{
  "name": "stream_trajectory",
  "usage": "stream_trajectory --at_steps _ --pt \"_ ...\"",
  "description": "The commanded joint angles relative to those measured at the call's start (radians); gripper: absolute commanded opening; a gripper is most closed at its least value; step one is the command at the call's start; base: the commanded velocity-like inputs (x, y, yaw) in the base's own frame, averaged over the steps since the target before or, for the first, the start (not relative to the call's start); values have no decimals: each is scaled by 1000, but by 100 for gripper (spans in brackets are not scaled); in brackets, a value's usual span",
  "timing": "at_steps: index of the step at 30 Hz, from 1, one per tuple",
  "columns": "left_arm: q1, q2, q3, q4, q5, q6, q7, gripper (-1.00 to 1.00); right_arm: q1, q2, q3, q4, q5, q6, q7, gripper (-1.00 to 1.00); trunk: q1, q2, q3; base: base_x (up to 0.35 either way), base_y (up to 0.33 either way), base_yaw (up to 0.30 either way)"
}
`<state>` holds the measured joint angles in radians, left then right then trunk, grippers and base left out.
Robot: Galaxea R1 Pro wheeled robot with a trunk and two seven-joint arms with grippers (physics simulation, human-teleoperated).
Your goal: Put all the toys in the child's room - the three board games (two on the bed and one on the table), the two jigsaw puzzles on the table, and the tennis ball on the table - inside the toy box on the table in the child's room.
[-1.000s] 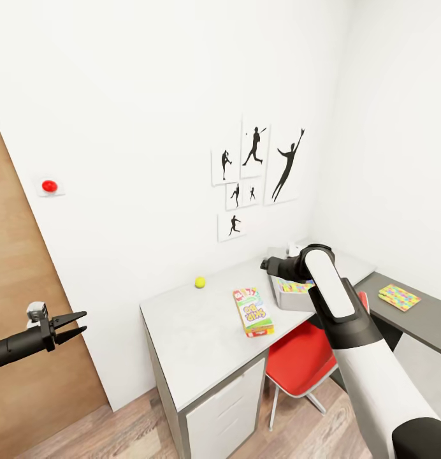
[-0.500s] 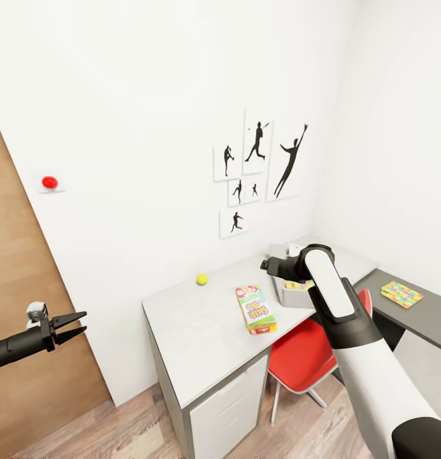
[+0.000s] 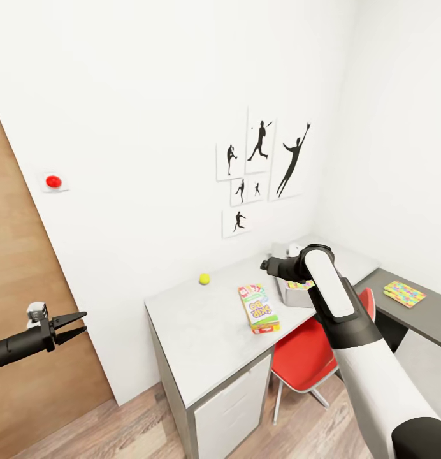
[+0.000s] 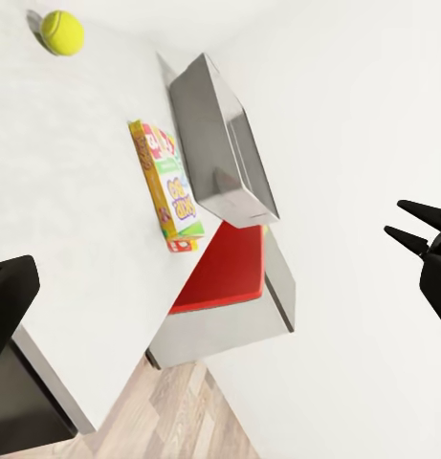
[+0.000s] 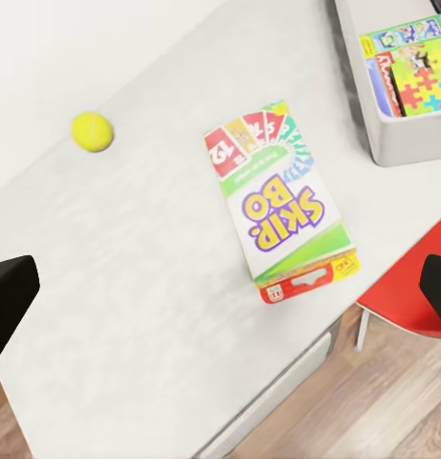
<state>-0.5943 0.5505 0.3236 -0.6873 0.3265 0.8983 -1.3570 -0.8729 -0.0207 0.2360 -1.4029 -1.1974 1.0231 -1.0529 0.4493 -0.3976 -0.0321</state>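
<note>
Below the right claw (image 3: 266, 264), on the desk (image 3: 201, 331), the SKIP-BO box (image 5: 277, 215) lies flat near the front edge, apart from everything else. The right claw's fingertips (image 5: 10, 301) show wide apart at the two sides of the right wrist view, so it is judged open, and nothing is held. The left claw (image 3: 77, 324) hangs off the desk's end, out by the door (image 3: 29, 306), its prongs parted and empty.

The step in hand is judged to be pickup of the SKIP-BO box. A flat box offers little to a claw from above; a grip across the narrower width is advised, jaws squared to the long sides, and a level lift.

The bin (image 3: 296, 294) stands beyond the box from the right claw, partly hidden by the forearm. Printed boxes and a puzzle (image 5: 423, 88) already lie inside. The carry is short, but the flared rim must be cleared.

The ball (image 3: 204, 278) rests near the wall, well apart from the box; it will roll if nudged. A second puzzle (image 3: 404, 294) lies on the lower dark cabinet (image 3: 431, 319), further off past the bin. The red chair (image 3: 303, 357) is tucked under the desk edge beside the box, so a low approach from the front is blocked.
</note>
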Motion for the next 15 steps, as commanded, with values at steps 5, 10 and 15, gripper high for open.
stream_trajectory --at_steps 5,10,15 --pt "-1 0 0 0 2 9 -2 100 -1 -1 2 -1 -8 5 -10 100 1 -2 -2 0 14 0" --pt "-1 0 0 0 2 9 -2 100 -2 -1 2 -1 -8 5 -10 100 1 -2 -3 0 3 0" --pt "-1 0 0 0 2 9 -1 100 -2 -1 2 -1 -8 6 -10 100 1 -2 -6 0 0 0"
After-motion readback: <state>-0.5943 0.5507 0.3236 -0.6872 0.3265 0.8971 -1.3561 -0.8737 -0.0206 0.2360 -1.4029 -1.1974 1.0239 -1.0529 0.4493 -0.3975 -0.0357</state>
